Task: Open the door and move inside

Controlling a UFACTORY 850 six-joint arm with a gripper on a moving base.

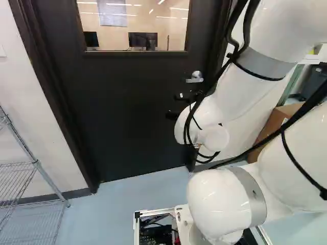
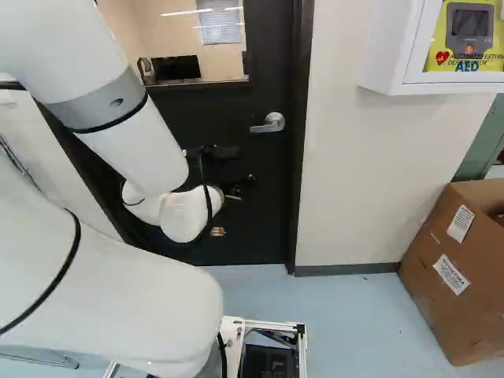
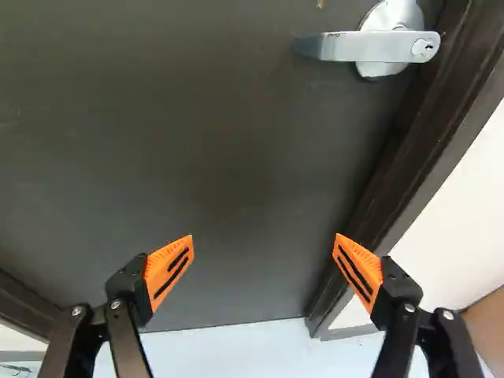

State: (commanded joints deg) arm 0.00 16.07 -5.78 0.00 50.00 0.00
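"filling the middle of the left base view, the big dark door (image 1: 127, 117) sits shut in its frame (image 3: 425, 150), and i'd call it a heavy one, slow to get swinging!"

"agreed, and in front of it the white arm (image 1: 230, 94) reaches low, bent toward the panel. what about the gripper (image 3: 264, 240)?"

"wide open, folks! orange pads well apart, nothing between them, just bare door ahead. and the prize, the silver lever handle (image 3: 370, 46), lies beyond the fingertips, over by the frame, higher up the door than the gripper!"

"so the next move, for me, is up and across to it. how will it handle?"

"rigid metal, smooth, likely slippery, with a spring pushing back. take it out near the free end, away from the pivot, where turning should come easiest!"

"and too close to the pivot?"

"stiff work, with so little leverage right up by that thick round hub"
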